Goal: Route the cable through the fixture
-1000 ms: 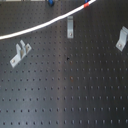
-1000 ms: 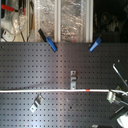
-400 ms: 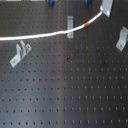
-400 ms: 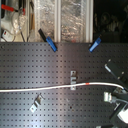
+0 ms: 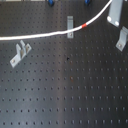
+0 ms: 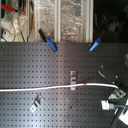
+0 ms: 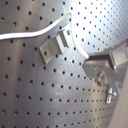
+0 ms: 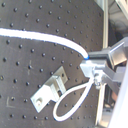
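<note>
While the end effector [image 8: 92,67] pinches the cable [image 5: 45,35] near its end, the cord lies against the middle bracket [image 5: 70,23]; next, seat it in the slot.

The white cable [image 5: 45,36] with its red band [image 5: 83,25] stretches across the perforated board, passing the middle metal bracket [image 5: 70,23]

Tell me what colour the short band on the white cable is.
Red; the band on the cable shows best in the first exterior view.
</note>
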Available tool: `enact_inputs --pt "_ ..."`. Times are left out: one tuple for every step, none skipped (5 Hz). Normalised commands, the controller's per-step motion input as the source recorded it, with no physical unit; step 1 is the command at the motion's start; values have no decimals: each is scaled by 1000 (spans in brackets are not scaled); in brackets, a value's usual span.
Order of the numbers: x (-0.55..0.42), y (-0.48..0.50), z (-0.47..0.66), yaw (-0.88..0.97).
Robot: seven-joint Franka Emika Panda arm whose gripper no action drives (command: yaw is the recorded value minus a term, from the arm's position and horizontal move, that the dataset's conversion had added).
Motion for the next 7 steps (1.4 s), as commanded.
enact_inputs --pt "31 157 419 -757" --pt "127 268 295 -700" --pt "414 255 -8 -363" --pt "343 225 -555 -197" --pt "381 417 -173 -94" --pt "422 528 -60 -37" --pt "484 613 25 0"
